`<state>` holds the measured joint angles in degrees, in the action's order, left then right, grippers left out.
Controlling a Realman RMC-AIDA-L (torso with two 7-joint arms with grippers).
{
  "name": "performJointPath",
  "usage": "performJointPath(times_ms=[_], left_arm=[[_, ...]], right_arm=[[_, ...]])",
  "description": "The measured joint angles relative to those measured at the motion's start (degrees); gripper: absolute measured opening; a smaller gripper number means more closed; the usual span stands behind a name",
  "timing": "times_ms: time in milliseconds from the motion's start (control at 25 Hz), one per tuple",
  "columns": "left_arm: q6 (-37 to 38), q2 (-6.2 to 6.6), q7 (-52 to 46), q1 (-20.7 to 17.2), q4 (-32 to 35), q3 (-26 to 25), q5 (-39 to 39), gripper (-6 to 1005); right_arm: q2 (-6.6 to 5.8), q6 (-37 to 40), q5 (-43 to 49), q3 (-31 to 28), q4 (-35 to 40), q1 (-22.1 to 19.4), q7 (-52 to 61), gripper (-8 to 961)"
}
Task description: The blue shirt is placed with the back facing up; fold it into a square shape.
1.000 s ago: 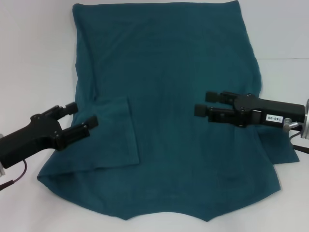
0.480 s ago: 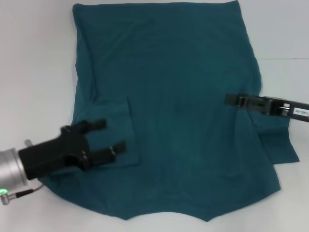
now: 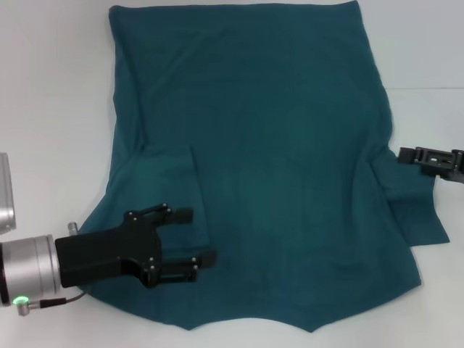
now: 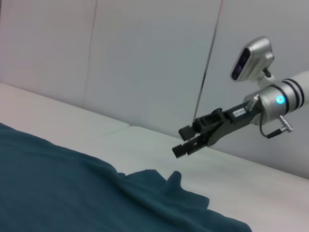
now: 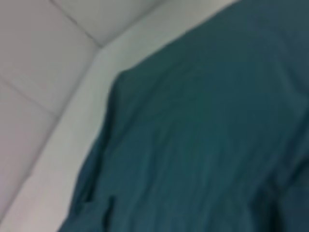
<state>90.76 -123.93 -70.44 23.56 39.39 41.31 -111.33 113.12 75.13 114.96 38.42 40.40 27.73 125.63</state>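
Head view: left gripper (image 3: pixel 194 235) spread open over the blue shirt's (image 3: pixel 275 130) folded-in sleeve, right gripper (image 3: pixel 407 154) at its right edge, jaws unreadable.

Head: high, looking steeply down, wide | Left wrist: low, near-level across table | Right wrist: close, oblique | Shared: blue shirt (image 3: pixel 254 145)

Left gripper (image 3: pixel 197 235) reaches in low from the near left, jaws spread wide, wrist cylinder showing a green light. Right gripper (image 3: pixel 407 154) sits at the far right edge, arm level, fingers parted.
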Motion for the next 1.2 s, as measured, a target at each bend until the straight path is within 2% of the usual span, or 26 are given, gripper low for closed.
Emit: performJointPath(times_ms=[440,640,840,1200], left_arm=[[0.21,-0.07,0.04,-0.34,-0.19,-0.41,-0.63,886],[-0.09,-0.09,0.04,-0.13,-0.25,-0.27,-0.64,886],[-0.35,-0.09,0.04,0.11,-0.28,-0.03,-0.64,886],[-0.58,0.0,0.04,0.35,-0.28,0.0,-0.72,886]], right_arm=[[0.03,-2.68,0.97,-2.72,-0.27,-4.09,-0.03,889],[0.64,-4.31,0.97,-2.92,-1.36,-5.26,-1.29,880],[1.34,-7.14,0.96,-2.92,-3.93,-5.01,-3.09,864],[2.79,-10.54,0.61,-3.16,-4.22,-4.4,-4.66,857]])
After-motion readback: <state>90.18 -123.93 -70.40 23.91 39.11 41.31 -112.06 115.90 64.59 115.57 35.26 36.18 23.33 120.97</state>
